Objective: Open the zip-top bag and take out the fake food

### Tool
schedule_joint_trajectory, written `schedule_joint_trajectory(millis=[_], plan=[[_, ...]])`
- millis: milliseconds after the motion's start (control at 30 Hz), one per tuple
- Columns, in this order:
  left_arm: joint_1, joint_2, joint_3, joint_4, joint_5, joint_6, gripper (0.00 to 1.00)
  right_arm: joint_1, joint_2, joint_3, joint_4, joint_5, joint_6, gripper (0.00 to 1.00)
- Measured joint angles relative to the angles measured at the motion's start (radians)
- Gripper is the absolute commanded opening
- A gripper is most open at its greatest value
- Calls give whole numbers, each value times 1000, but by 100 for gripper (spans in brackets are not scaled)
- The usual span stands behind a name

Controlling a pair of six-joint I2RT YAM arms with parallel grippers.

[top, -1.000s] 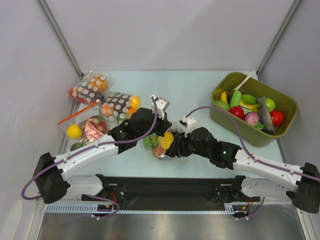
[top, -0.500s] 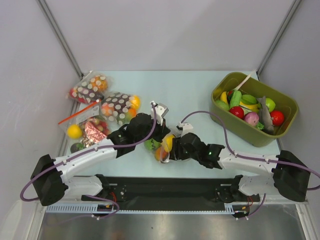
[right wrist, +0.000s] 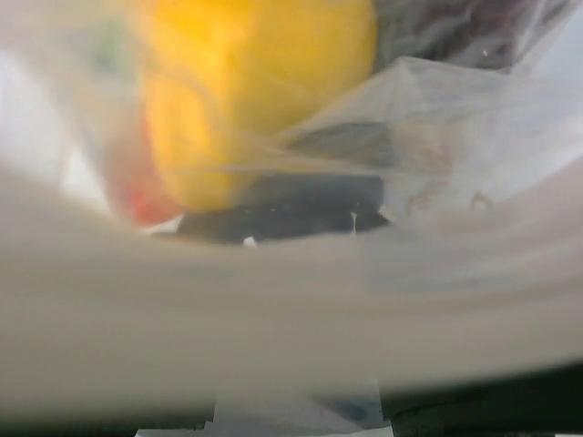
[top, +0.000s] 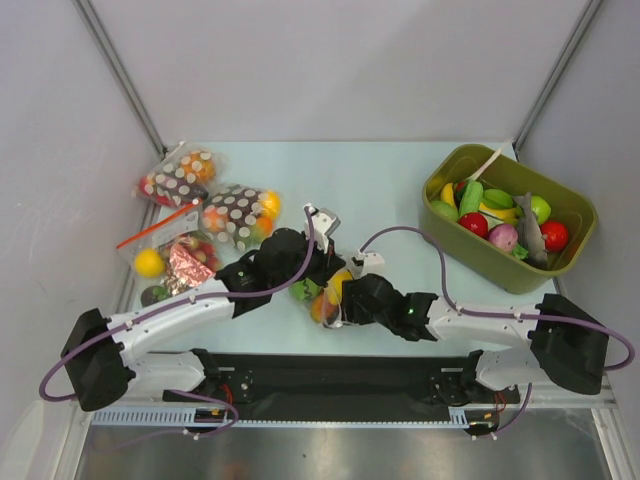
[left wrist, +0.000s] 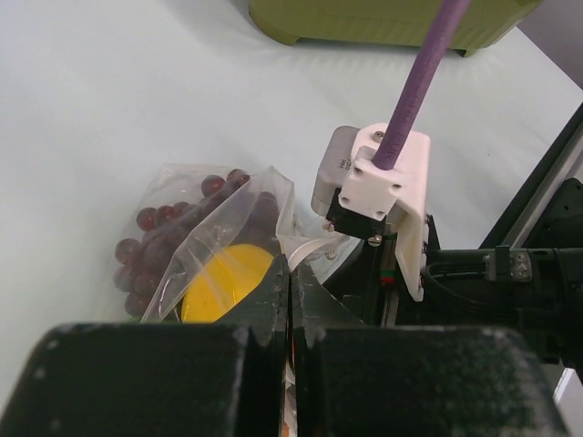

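Observation:
The clear zip-top bag [top: 322, 297] is between my two grippers at the table's front middle. In it are a yellow pear [top: 334, 283], a green fruit [top: 303, 288] and an orange-red piece [top: 318, 307]. My left gripper [top: 308, 272] is shut on the bag's film [left wrist: 214, 237], pinched between its fingertips [left wrist: 290, 273], with the pear [left wrist: 223, 278] and purple grapes [left wrist: 164, 232] just beyond. My right gripper [top: 343, 298] is part open at the bag's right side. Its wrist view is filled by blurred plastic [right wrist: 437, 100], the pear [right wrist: 255, 82] and the red piece [right wrist: 146, 205]; its fingers are hidden.
An olive bin [top: 480, 262] full of toy food stands at the right rear. Two brown white-dotted bags [top: 238, 212] [top: 180, 175] and a bag with a red zip strip [top: 165, 245] lie at the left. The right arm's white camera mount [left wrist: 378, 196] is close to my left fingers.
The right arm has moved lower. The bag and both grippers have shifted slightly toward the front. The left gripper stays shut.

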Motion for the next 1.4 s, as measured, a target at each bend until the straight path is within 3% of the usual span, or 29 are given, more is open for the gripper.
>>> schedule_joint_trajectory(millis=[200, 367, 433, 467, 533, 633, 800, 1400], plan=[[-1, -1, 0, -3, 5, 0, 0, 1, 43, -14, 39, 13, 4, 71], [-5, -1, 0, -11, 13, 0, 0, 1, 127, -13, 135, 13, 4, 68], [-6, -1, -4, -14, 13, 0, 0, 1, 152, -13, 172, 13, 4, 60], [-6, -1, -7, -14, 13, 0, 1, 1, 161, -13, 188, 13, 3, 48], [-6, -3, -13, -9, 12, 0, 0, 1, 170, -13, 209, 14, 5, 37], [-6, -11, -19, 3, 12, 0, 0, 1, 166, -15, 227, 29, -7, 27], [-7, -16, -29, 4, -8, 0, 0, 1, 110, -22, 222, 40, -51, 0], [-8, 3, -30, -42, -161, 24, 0, 1, -347, -36, 59, 21, -136, 0]])
